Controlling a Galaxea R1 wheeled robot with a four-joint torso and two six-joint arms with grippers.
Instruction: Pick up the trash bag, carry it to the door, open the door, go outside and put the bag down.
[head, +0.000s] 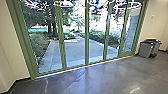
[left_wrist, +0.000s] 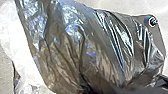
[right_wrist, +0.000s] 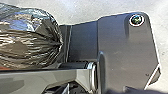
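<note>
Closest to me is the trash bag (left_wrist: 100, 50), dark, glossy and creased, right up by my dark base plate (right_wrist: 120, 50) and covering part of it in the left wrist view. In the right wrist view the bag's pleats draw together to a puckered point just beside the plate. Crinkled whitish plastic (left_wrist: 25, 55) runs along one side of the bag. As for my left gripper and my right gripper, I cannot tell whether either is spread, closed or clamped on the bag. Ahead of me spreads a polished gray concrete floor (head: 100, 80), with patches of light reflected in it. Past it, off to my right, gray bins (head: 145, 49) are near a cream wall (head: 158, 25). Tall green-framed glass panels (head: 75, 50) stand across my front, another cream wall (head: 10, 50) to their left. Through the glass I see a paved walkway (head: 96, 50), shrubs (head: 37, 46) on both sides, and farther off, leafy trees (head: 42, 15) in bright daylight.
</note>
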